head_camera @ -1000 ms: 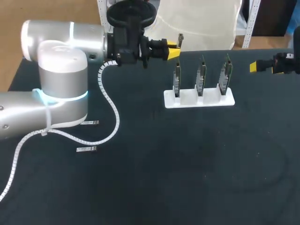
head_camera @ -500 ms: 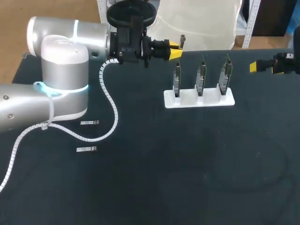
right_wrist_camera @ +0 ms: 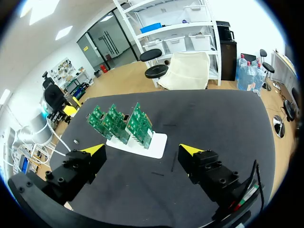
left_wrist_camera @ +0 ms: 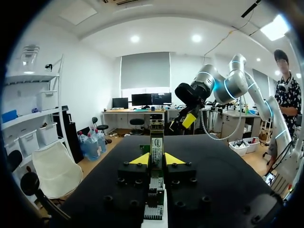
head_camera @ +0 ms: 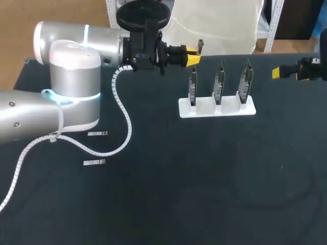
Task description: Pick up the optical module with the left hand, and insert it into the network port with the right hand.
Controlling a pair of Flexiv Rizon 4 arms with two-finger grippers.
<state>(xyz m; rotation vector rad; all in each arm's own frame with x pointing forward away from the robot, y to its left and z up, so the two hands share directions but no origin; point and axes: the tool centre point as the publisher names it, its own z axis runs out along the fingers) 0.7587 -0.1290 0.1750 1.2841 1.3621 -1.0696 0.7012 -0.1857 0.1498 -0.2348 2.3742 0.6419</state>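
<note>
Our left gripper (left_wrist_camera: 156, 160) is closed on the slim silver optical module (left_wrist_camera: 156, 142), both yellow tips pressing its sides, and holds it upright in the air at the far left of the white rack of 3 green circuit boards (head_camera: 216, 108). Our right gripper (right_wrist_camera: 142, 151) waits at the far right over the black table (head_camera: 204, 194), fingers wide apart and empty. We judge the handover to be the step in hand. To do it well, we should bring the module's free end squarely between the right fingers. They should close fully before the left lets go, and the plug end should stay clear for the port, which is too small to make out here.
</note>
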